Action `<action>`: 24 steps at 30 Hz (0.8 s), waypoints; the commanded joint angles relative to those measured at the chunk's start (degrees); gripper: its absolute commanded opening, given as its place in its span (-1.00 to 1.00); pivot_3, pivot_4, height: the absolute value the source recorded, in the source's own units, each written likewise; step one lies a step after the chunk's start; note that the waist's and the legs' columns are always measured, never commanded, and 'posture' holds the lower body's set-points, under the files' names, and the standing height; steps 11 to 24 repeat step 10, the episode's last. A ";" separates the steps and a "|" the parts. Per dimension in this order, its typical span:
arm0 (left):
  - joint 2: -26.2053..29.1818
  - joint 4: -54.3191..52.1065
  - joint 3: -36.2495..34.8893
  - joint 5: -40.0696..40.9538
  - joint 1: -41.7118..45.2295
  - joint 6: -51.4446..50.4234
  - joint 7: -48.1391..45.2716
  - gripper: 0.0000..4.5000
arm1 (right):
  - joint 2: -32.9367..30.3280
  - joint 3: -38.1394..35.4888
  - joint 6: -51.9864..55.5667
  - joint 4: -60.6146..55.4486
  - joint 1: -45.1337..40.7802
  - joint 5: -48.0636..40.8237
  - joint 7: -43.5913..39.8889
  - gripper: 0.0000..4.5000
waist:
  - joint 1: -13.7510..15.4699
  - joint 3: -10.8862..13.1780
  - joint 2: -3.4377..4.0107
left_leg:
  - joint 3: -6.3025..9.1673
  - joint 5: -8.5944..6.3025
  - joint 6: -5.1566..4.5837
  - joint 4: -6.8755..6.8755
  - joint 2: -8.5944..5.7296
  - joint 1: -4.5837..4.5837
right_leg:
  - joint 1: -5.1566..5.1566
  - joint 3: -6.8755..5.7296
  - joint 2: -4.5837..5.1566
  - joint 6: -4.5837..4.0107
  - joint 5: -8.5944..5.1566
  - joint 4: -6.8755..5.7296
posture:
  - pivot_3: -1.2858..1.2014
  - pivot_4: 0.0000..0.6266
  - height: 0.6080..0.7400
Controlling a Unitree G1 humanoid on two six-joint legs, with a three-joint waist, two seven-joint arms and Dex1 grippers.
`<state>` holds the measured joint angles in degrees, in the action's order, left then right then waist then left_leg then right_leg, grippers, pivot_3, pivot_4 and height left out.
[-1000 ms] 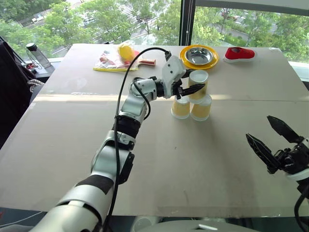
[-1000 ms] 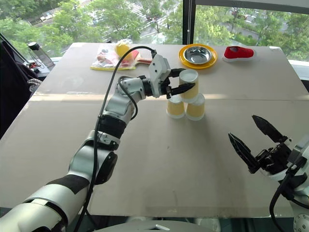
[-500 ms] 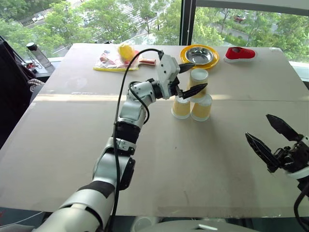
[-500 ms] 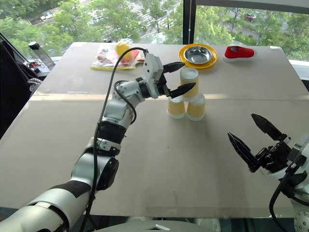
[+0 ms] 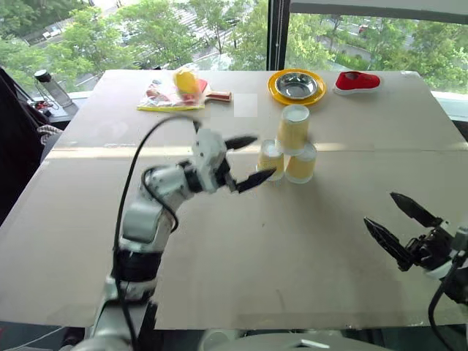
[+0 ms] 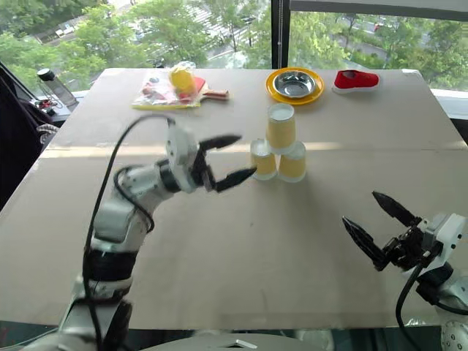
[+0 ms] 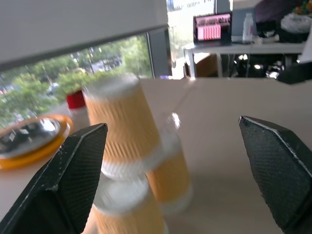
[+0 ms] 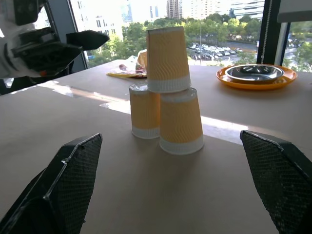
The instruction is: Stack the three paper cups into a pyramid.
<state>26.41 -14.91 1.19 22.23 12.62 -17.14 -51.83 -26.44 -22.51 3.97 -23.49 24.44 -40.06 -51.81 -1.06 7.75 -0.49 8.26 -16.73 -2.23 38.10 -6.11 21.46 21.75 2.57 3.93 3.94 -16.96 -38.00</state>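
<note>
Windows with green treetops beyond run behind a broad tan board-topped table, which carries every item listed except the dark bottle.

Left arm, white and grey with a black cable looped over it: reaches in from the near left edge. Left claw, two black fingers spread wide and released, holds nothing; its nearer fingertip lies just beside the lower left cup, and whether it touches cannot be told.

Right claw, two black fingers spread wide and empty: low at the near right of the table, well apart from the cups.

Clear yellow-edged plastic bag of mixed small goods: far left of the table, a yellow rounded item on top of it.

Round yellow plate holding a steel bowl: far edge, behind the cups.

Red and white low-sided object: far edge, right of the plate.

Dark bottle with a cap: off the table's far left corner.

Three paper cups, pale yellow ribbed sleeves with white rims and bases, all inverted, stacked near the table's middle toward the far side:
- lower left cup, touching its neighbour;
- lower right cup, standing slightly nearer;
- top cup, resting across the two below and tilted a little.
</note>
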 commanded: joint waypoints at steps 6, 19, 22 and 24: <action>1.76 -3.92 0.84 -12.64 -24.35 6.87 11.42 0.97 | 0.39 5.80 -13.21 17.30 -1.43 13.99 -4.90 1.00 | 2.38 0.03 0.16 | 0.03 -0.05 -0.04 -0.06 -0.02 -0.34 | -0.26 0.07 0.04 -0.11 0.09 -0.01 | 0.03 -0.52 1.00; 0.60 -5.57 -0.82 -12.58 -28.03 6.63 15.07 0.97 | -0.51 6.60 -13.85 22.53 -5.75 13.83 -5.81 1.00 | 2.06 -0.05 0.28 | -0.07 -0.17 -0.26 -0.10 0.00 -0.73 | -0.52 0.15 0.06 -0.12 0.17 0.01 | 0.03 -0.52 1.00; 0.60 -5.57 -0.82 -12.58 -28.03 6.63 15.07 0.97 | -0.51 6.60 -13.85 22.53 -5.75 13.83 -5.81 1.00 | 2.06 -0.05 0.28 | -0.07 -0.17 -0.26 -0.10 0.00 -0.73 | -0.52 0.15 0.06 -0.12 0.17 0.01 | 0.03 -0.52 1.00; 0.60 -5.57 -0.82 -12.58 -28.03 6.63 15.07 0.97 | -0.51 6.60 -13.85 22.53 -5.75 13.83 -5.81 1.00 | 2.06 -0.05 0.28 | -0.07 -0.17 -0.26 -0.10 0.00 -0.73 | -0.52 0.15 0.06 -0.12 0.17 0.01 | 0.03 -0.52 1.00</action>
